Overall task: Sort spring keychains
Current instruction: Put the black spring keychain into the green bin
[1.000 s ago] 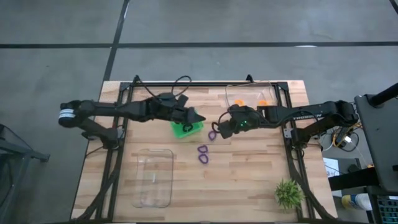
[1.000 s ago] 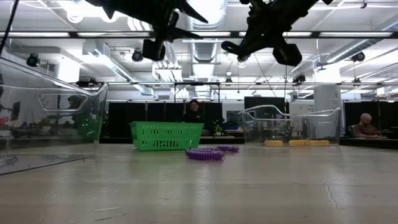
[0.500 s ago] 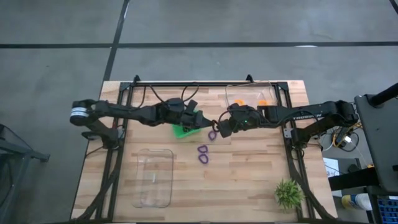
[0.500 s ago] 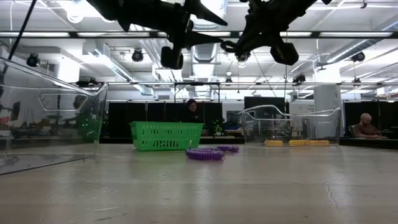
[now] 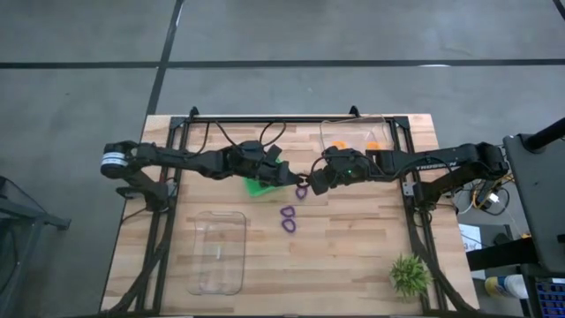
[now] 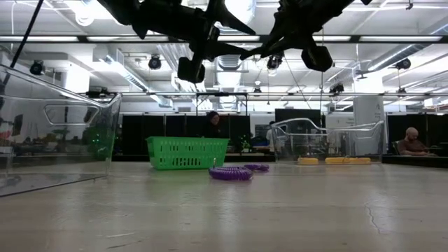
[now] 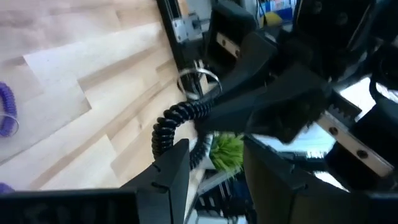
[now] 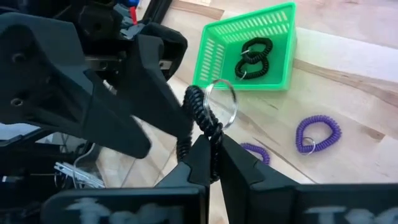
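Observation:
A black spring keychain (image 8: 198, 109) with a metal ring (image 8: 222, 99) hangs in the air over the table's middle, and my right gripper (image 8: 211, 149) is shut on it. My left gripper (image 7: 211, 146) faces it from the table's left, open, its fingers either side of the coil's free end (image 7: 166, 134). The green bin (image 8: 249, 43) below holds two black keychains (image 8: 252, 56). Three purple keychains (image 5: 288, 218) lie on the wood near the middle. Orange keychains (image 5: 340, 144) lie in the far clear bin. My right gripper pinches the black coil's near end (image 8: 213, 138) between its two fingertips, coming from the table's right and slanting down. The coil stands out past the fingers, lifted clear of the table, with its ring close to the fingertips. My left gripper: whether a finger (image 7: 174, 162) touches the coil cannot be told.
A clear bin (image 5: 219, 252) stands at the near left, another (image 5: 357, 132) at the far right. A small green plant (image 5: 410, 274) sits at the near right corner. Dark frame rails (image 5: 163, 221) run along both sides of the table.
My left gripper has gone toward the table's right and a little down, closing on my right gripper and the black keychain, and now stands around the coil's free end. My right gripper has kept the keychain in place.

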